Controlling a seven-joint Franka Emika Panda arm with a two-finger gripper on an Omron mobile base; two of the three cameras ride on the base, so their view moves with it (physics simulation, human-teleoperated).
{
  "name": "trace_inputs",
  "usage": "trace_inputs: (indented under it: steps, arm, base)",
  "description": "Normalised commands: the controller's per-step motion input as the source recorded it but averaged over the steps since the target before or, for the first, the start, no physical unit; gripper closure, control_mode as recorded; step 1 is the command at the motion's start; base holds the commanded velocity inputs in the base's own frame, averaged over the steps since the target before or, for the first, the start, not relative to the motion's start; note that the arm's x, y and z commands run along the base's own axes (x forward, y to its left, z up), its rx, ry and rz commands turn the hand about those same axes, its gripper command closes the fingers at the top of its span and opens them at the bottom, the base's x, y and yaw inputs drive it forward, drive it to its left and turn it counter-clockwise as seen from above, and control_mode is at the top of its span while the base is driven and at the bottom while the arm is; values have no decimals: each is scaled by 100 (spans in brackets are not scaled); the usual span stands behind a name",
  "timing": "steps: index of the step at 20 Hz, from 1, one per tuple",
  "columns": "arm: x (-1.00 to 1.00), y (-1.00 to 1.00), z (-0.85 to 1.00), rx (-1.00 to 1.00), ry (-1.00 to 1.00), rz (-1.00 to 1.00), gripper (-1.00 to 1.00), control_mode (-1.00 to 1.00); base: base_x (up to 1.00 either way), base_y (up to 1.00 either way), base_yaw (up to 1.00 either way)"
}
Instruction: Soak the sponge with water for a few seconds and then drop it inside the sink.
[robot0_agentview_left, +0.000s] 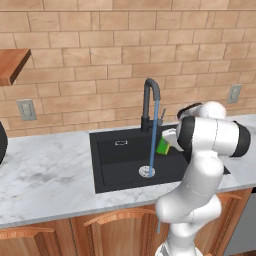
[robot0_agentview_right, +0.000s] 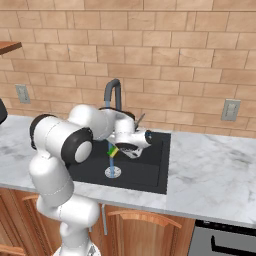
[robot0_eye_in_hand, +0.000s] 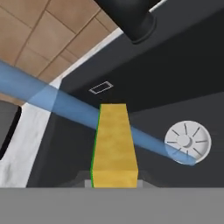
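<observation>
Progress: you had the sponge (robot0_eye_in_hand: 113, 144) lifted over the sink (robot0_agentview_left: 107, 167), at the water (robot0_agentview_left: 153, 140) running from the gooseneck tap (robot0_agentview_left: 150, 102); soaking looked underway, the drop was left
Gripper: your gripper (robot0_eye_in_hand: 114, 180) was pinching the sponge at its near end
Sponge place: above the basin, just beside the drain (robot0_eye_in_hand: 187, 141), touching the stream
Sponge axis: long axis pointed straight out from the gripper, yellow face toward the hand camera, green along one edge

One sponge (robot0_eye_in_hand: 113, 144), one sink (robot0_agentview_left: 112, 165)

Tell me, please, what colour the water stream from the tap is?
Translucent light blue; the water shows best in the hand view.
</observation>
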Motion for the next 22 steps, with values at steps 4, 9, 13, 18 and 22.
trace_inputs:
  steps: [4, 9, 13, 18, 22]
  arm:
    - [0, -39, 1, -20, 22, 10, 100, -100]
    - [0, -28, -4, -17, 31, 10, 100, -100]
    - [0, -19, -19, -10, 23, 9, 100, -100]
    - [0, -5, -42, -6, 15, 6, 100, -100]
    - [0, 0, -59, -2, 3, 6, 100, -100]
  base:
    - [0, 0, 0]
    - [0, 0, 0]
    - [0, 0, 0]
    - [0, 0, 0]
    - [0, 0, 0]
